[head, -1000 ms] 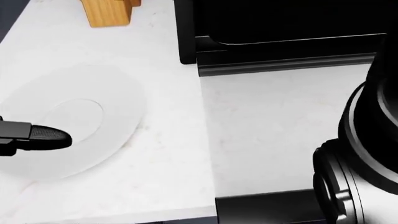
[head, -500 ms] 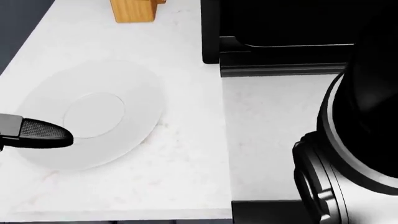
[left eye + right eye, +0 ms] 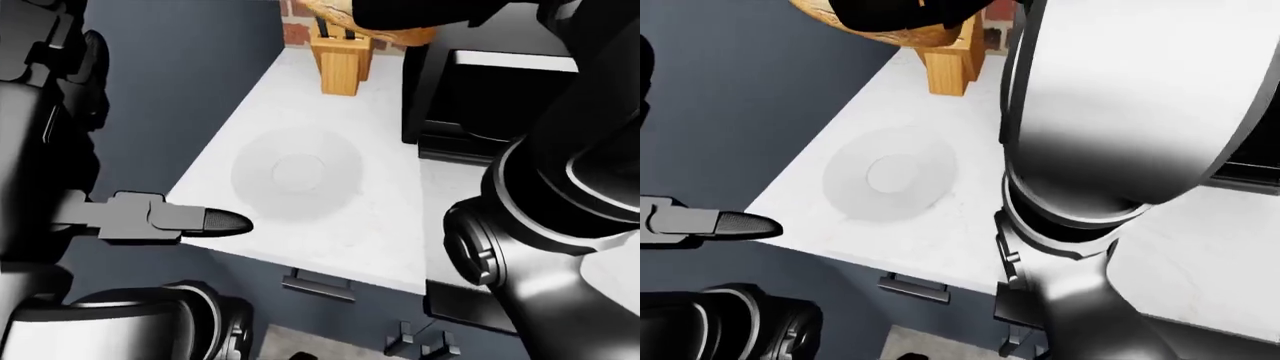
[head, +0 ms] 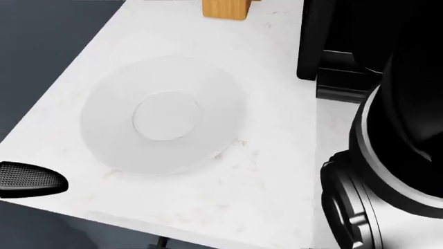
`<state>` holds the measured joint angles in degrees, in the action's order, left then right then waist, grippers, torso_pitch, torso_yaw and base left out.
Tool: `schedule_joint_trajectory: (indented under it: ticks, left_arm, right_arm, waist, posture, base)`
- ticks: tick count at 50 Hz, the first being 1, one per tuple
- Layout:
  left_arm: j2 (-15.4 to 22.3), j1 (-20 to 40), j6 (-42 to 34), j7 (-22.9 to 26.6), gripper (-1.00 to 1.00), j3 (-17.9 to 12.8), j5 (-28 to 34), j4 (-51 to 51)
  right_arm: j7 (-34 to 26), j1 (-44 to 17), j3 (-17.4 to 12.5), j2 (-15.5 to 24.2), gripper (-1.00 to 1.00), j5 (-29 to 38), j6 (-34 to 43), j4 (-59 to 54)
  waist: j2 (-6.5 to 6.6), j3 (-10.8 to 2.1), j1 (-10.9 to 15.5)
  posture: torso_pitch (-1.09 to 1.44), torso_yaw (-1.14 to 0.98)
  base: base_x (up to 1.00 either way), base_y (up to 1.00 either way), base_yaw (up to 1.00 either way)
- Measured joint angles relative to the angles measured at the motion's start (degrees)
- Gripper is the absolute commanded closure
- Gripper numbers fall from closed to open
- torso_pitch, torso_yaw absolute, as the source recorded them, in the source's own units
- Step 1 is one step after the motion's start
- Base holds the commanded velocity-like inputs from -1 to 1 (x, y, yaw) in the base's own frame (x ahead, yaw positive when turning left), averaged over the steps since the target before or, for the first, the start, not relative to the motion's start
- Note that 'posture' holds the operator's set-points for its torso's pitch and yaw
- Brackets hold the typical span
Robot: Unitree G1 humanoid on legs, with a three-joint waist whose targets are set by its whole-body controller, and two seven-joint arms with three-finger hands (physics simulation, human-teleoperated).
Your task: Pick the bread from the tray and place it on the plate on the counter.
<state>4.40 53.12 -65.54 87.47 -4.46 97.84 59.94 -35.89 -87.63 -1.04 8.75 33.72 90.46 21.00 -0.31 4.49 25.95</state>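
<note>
A round white plate [image 4: 207, 83] lies bare on the white counter [image 4: 235, 197], left of centre in the head view. The golden-brown bread [image 3: 908, 37] shows at the top edge of the right-eye view, held high above the counter, with the black fingers of my right hand [image 3: 902, 10] shut round it. In the left-eye view the bread [image 3: 400, 35] hangs over the knife block. One straight finger of my left hand [image 3: 205, 221] points right at the counter's near-left edge, beside the plate, open and holding nothing. No tray is in view.
A wooden knife block [image 3: 343, 64] stands beyond the plate by a brick wall. A black appliance [image 4: 332, 41] borders the counter on the right. My right arm [image 3: 1120, 135] fills the right side. A drawer handle [image 3: 320, 287] sits below the counter edge.
The whole head view has shifted: plate and knife block slid right, so the camera has moved. My left finger now sits off the plate at the lower left.
</note>
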Motion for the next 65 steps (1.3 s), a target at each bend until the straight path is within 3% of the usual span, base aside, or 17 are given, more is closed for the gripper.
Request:
schedule_joint_trajectory:
  ticks: [15, 23, 33, 39, 46, 57, 65]
  left_arm:
    - [0.7, 0.4, 0.5, 0.1, -1.00, 0.1, -0.5, 0.1]
    - [0.8, 0.7, 0.5, 0.5, -1.00, 0.2, 0.1, 0.0]
    - [0.7, 1.0, 0.6, 1.9, -1.00, 0.6, 1.5, 0.1]
    - [-0.4, 0.8, 1.4, 0.6, -1.00, 0.6, 0.8, 0.0]
    - [-0.3, 2.2, 2.0, 2.7, -1.00, 0.0, 2.6, 0.1]
    - [-0.5, 2.5, 2.7, 3.2, -1.00, -0.6, 2.7, 0.1]
    - [-1.6, 1.8, 3.3, 2.1, -1.00, -0.1, 2.1, 0.0]
  right_arm:
    - [11.0, -0.2, -0.3, -0.2, 1.00, -11.7, -3.5, -5.5]
    - [18.6, 0.8, -2.9, -0.9, 1.00, -16.9, -13.9, -17.7]
    - [27.4, 0.7, -2.8, -0.6, 1.00, -25.0, -26.8, -33.2]
    - [29.4, -0.3, -2.3, 0.1, 1.00, -28.0, -31.0, -39.2]
    - [30.3, -0.9, -2.0, 0.7, 1.00, -29.8, -35.7, -45.8]
    - [33.4, -4.8, -3.6, 2.5, 1.00, -30.3, -50.7, -71.4]
    - [34.1, -4.7, -3.2, 2.0, 1.00, -31.4, -52.6, -73.3]
  waist:
    - [-0.28, -0.37, 4.8]
    - [-0.32, -0.62, 5.7]
    - [-0.44, -0.74, 6.5]
    - [-0.58, -0.85, 6.8]
    - [-0.57, -1.11, 7.1]
    - [-0.46, -1.21, 7.4]
    - [-0.51, -1.22, 7.6]
  posture:
    - [0.00, 0.43]
    - [0.00, 0.43]
    - [0.00, 0.43]
    - [0.00, 0.43]
    - [0.00, 0.43]
    - [0.00, 0.43]
    - [0.00, 0.43]
  base:
    - [0.00, 0.00, 0.00]
    - [0.00, 0.00, 0.00]
    - [0.00, 0.00, 0.00]
    - [0.00, 0.00, 0.00]
    - [0.00, 0.00, 0.00]
    - [0.00, 0.00, 0.00]
    - [0.00, 0.00, 0.00]
